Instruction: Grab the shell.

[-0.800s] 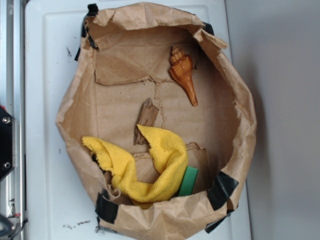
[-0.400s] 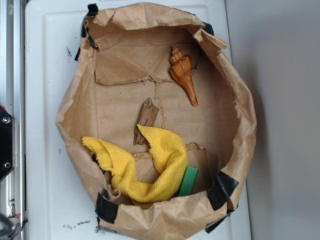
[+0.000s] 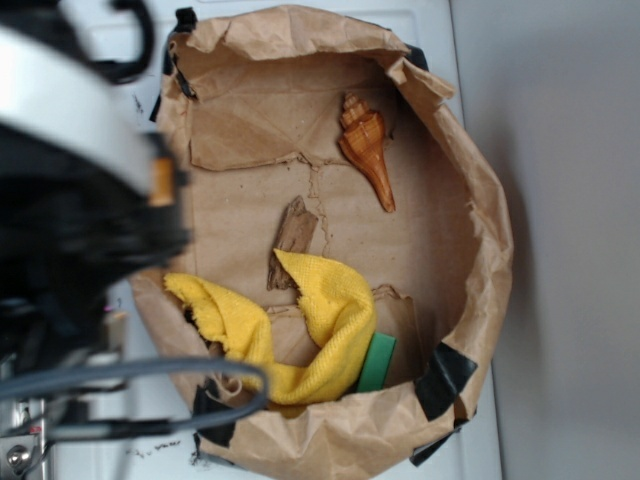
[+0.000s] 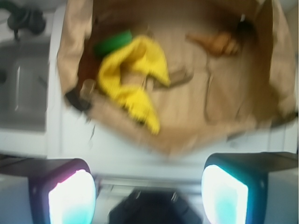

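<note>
The shell lies inside the paper bag, which is rolled down into a low basin on the white table. It rests on the bag floor close to the far wall of the bag, with its knobby wide end toward that wall and its thin point directed to the middle of the bag. Nothing touches it. A flat wood scrap lies apart from the shell, nearer the bag's middle, and a yellow cloth with a green object beside it fills the near part of the bag.

The end effector is spread open and holds nothing; in the wrist view its two fingers stand wide apart, and the bag is seen beyond them, outside the gap. In the exterior view the arm is a large blurred shape at the side of the bag, well apart from the shell.

I judge this as the approach step; no grasp is started. The next move calls for carrying the open end effector over the bag rim to above the shell, then lowering it with the fingers on both sides of the wide part, away from the bag's wall.
</note>
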Controlling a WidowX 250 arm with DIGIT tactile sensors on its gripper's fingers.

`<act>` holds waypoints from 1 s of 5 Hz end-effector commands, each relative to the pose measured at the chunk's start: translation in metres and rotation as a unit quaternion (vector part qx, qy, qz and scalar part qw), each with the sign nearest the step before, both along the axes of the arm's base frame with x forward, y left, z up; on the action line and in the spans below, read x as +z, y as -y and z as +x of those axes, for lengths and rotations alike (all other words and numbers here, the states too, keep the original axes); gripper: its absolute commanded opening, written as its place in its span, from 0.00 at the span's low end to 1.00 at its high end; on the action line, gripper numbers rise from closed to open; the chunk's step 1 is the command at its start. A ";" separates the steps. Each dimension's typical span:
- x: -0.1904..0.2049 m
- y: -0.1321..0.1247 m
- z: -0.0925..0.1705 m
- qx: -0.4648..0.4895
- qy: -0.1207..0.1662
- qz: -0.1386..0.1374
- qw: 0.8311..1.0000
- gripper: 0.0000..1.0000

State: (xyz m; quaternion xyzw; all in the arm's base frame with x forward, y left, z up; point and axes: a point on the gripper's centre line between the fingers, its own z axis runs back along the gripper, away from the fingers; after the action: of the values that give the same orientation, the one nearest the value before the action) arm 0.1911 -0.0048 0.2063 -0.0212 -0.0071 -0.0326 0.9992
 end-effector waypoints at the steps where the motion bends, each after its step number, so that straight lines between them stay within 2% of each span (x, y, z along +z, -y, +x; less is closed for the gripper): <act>1: -0.002 0.001 0.058 -0.217 0.021 0.002 0.976 1.00; 2: 0.015 -0.003 0.085 -0.154 0.068 0.041 0.985 1.00; 4: 0.015 -0.003 0.085 -0.154 0.068 0.041 0.985 1.00; 5: -0.033 -0.001 0.103 -0.256 0.071 0.055 0.962 1.00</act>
State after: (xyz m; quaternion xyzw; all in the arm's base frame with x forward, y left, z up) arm 0.2925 0.0080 0.1532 0.0301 -0.0414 -0.2803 0.9585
